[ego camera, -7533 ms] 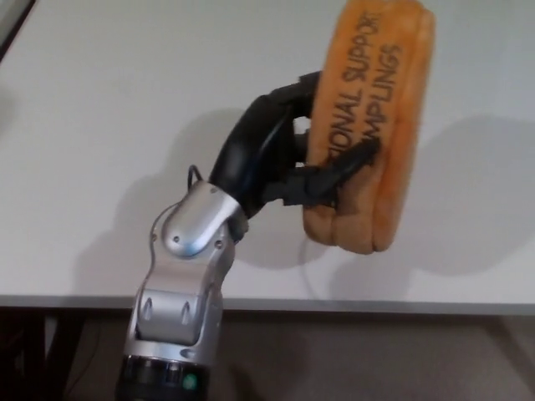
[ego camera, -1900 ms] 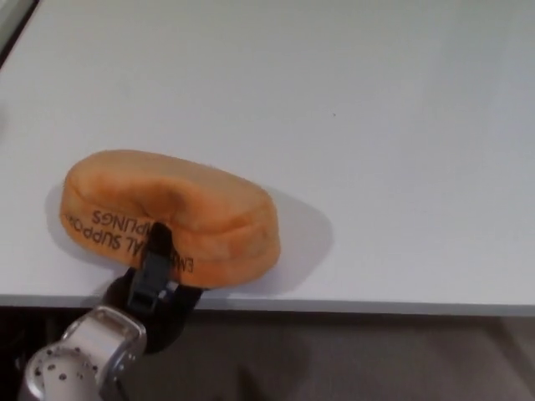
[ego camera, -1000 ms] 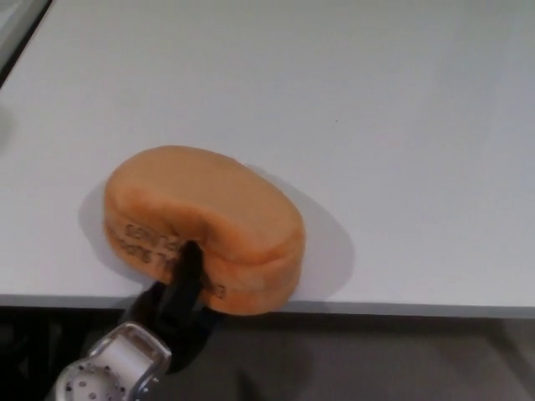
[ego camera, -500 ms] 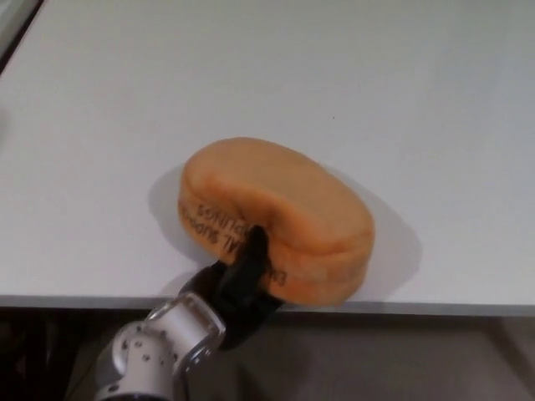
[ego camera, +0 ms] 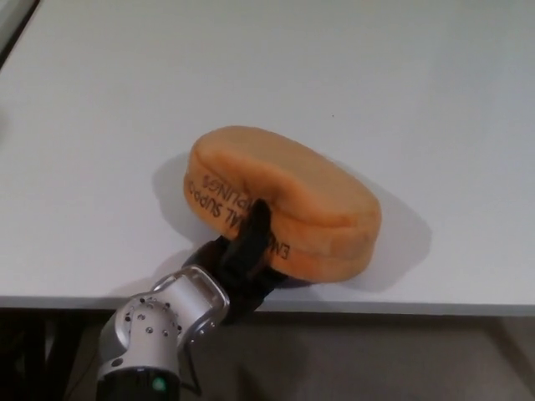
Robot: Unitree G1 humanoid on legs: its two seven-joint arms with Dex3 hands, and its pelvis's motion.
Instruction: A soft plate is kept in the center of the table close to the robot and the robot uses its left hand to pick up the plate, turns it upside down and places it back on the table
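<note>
The soft orange plate (ego camera: 288,196) is a thick padded cushion with dark lettering on its side. It is held tilted just above the white table, near the front edge, its smooth rounded face upward. My left hand (ego camera: 242,255) comes in from below and is shut on the plate's near rim, one black finger lying over the lettered side, the rest hidden under the plate. Behind it shows the silver wrist (ego camera: 167,322). My right hand does not show.
The table's front edge (ego camera: 376,307) runs across the bottom of the picture just below the plate. A dark strip (ego camera: 12,21) marks the table's far left corner.
The plate, held by my left hand, has moved to the right and a little farther over the table. The forearm has come more into view beneath it.
</note>
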